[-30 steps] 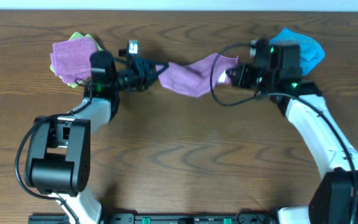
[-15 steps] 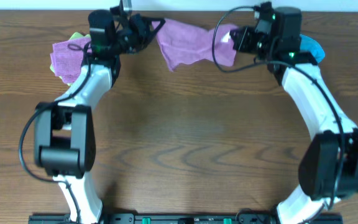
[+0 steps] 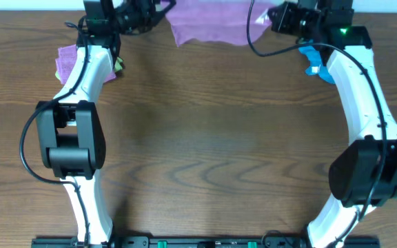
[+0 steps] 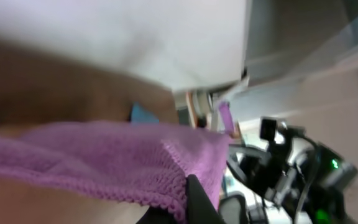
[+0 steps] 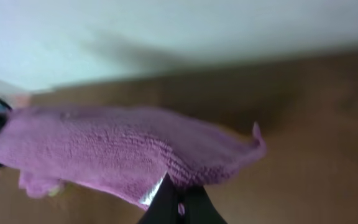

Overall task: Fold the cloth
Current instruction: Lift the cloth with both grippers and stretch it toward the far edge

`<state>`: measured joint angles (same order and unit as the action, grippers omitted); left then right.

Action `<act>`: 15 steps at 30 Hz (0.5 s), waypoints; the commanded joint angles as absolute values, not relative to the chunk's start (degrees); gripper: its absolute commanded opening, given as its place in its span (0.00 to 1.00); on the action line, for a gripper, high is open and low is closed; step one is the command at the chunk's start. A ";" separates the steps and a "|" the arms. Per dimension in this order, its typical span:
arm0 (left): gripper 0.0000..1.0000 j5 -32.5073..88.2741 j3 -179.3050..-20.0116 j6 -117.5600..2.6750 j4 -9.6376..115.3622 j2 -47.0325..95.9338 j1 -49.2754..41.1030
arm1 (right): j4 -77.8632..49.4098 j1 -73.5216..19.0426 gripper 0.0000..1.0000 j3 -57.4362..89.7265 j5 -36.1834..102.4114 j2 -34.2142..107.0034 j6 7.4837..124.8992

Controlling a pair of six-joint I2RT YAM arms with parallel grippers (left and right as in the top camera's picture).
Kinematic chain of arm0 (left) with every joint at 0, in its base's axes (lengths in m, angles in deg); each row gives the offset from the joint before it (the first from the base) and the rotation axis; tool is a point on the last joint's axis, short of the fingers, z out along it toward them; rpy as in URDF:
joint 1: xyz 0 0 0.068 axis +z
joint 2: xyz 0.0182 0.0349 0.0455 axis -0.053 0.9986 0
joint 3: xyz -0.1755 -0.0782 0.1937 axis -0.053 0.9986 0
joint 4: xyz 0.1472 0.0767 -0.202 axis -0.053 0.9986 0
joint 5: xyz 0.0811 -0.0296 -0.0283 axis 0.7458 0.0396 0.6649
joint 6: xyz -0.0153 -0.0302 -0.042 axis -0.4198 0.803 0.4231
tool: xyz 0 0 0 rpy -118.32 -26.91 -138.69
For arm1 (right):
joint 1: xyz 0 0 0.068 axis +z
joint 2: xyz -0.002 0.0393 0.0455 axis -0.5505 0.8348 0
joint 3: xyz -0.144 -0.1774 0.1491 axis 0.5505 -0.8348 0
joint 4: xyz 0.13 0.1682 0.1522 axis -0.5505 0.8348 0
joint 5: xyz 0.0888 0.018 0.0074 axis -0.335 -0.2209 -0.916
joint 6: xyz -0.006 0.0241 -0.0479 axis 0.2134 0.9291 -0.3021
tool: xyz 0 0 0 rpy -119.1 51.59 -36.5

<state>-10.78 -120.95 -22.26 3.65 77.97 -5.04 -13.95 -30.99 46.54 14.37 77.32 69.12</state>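
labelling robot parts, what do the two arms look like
The left arm and right arm have white curved links and bulky black joint housings. Thin black cables loop alongside. Both end effectors are black; a green light glows near the right one.

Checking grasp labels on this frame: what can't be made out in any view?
Overhead: far edge of the lilac cloth and part of the left end effector are cut by the top edge.
Overhead: bright blue cloth mostly hidden under the right arm; folded purple cloth partly behind the left arm.
Right wrist: bottom edge cuts off how deep the right end effector pinches.
Left wrist: motion blur smears everything.
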 commanded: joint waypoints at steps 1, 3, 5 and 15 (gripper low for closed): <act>0.06 -21.29 -121.54 -29.89 8.98 77.92 -4.77 | -9.34 -29.65 0.01 47.28 14.63 77.72 63.96; 0.06 -23.72 -121.52 -35.95 15.67 77.92 -4.77 | -5.04 -28.89 0.01 47.28 14.87 77.72 62.15; 0.06 -24.51 -121.52 -42.11 23.39 77.92 -4.75 | -1.15 -28.41 0.01 47.28 15.27 77.72 60.92; 0.06 -17.27 -121.52 -85.41 76.06 77.92 -4.91 | 14.11 -27.16 0.01 46.73 18.00 77.72 55.77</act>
<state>-19.02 -121.25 -66.70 70.29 77.97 -5.02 12.36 -27.64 46.56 16.71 77.34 58.83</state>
